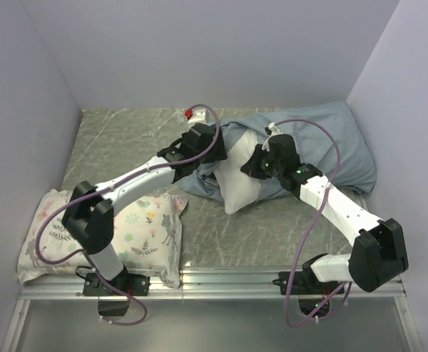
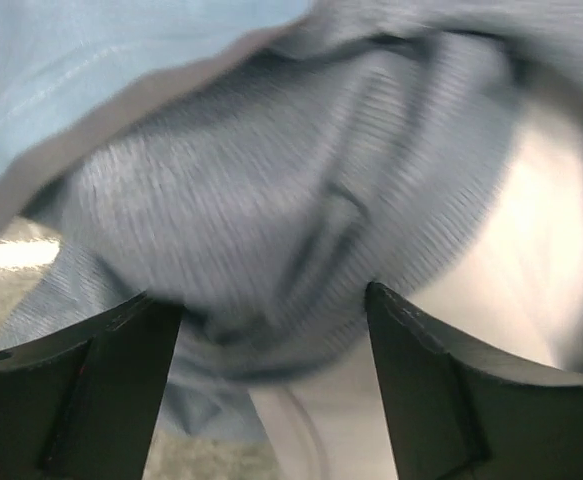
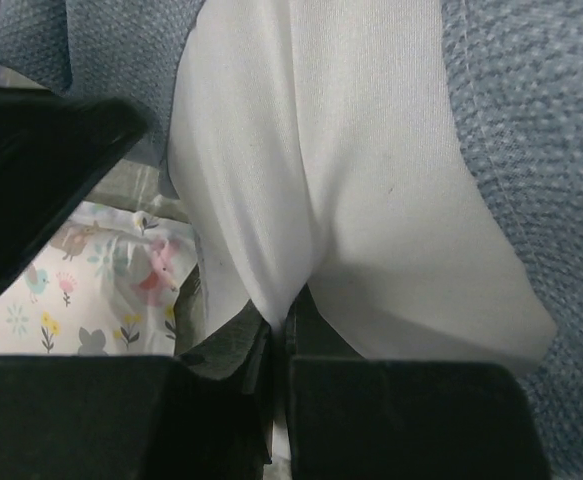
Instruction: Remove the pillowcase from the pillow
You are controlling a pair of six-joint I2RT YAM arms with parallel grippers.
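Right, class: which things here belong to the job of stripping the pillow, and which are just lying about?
Belong: pillowcase; pillow; left tool, open; right tool, pinching the pillow.
Lying about: printed pillow.

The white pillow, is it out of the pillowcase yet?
Partly out: the pillow has its near end protruding from the pillowcase opening; the rest is covered.
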